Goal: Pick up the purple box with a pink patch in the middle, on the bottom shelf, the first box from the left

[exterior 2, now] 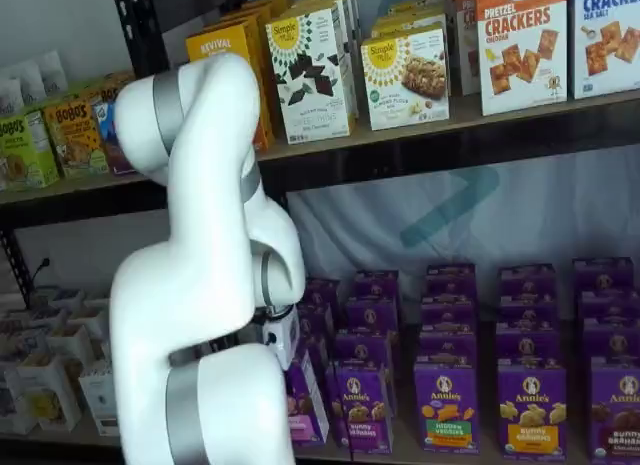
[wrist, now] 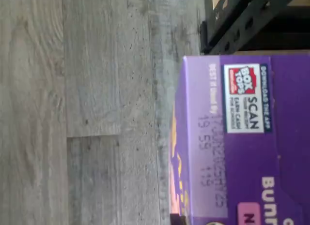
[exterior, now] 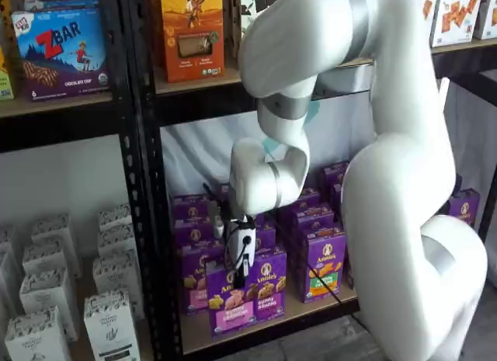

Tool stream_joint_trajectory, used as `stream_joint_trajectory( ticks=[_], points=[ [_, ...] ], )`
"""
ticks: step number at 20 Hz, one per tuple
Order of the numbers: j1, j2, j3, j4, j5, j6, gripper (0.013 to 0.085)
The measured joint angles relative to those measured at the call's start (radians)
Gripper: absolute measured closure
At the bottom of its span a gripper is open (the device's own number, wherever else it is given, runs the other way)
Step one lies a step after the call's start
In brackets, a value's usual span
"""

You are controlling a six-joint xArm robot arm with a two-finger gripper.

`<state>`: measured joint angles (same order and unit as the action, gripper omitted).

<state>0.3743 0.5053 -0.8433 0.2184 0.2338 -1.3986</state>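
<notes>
The purple box point(exterior: 245, 297), an Annie's carton with a pink patch low on its front, is at the left front of the bottom shelf point(exterior: 311, 314). It looks drawn forward of the rows behind it. My gripper point(exterior: 242, 269) comes down onto its top and its black fingers are shut on it. In the wrist view the box's top flap point(wrist: 247, 138) with a Box Tops label fills one side, with grey floor planks beside it. In a shelf view the box point(exterior 2: 304, 405) shows only partly, behind my white arm, under the gripper's white body point(exterior 2: 283, 335).
Rows of similar purple cartons fill the bottom shelf, one with a green-and-orange patch point(exterior: 325, 269) further to the right of the held box. A black perforated upright point(exterior: 144, 221) stands to its left, with white cartons point(exterior: 109, 322) beyond it. The higher board point(exterior: 202, 81) carries snack boxes.
</notes>
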Motion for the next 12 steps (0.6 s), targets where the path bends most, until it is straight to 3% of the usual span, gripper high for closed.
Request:
stream_joint_trajectory(
  ticks=[5, 7, 12],
  points=[
    [-0.011, -0.089, 0.073, 0.006, 0.009, -0.016, 0.061],
    [-0.015, -0.119, 0.095, 0.02, 0.015, -0.031, 0.065],
    [-0.028, -0.174, 0.13, 0.002, 0.043, -0.026, 0.065]
  ],
)
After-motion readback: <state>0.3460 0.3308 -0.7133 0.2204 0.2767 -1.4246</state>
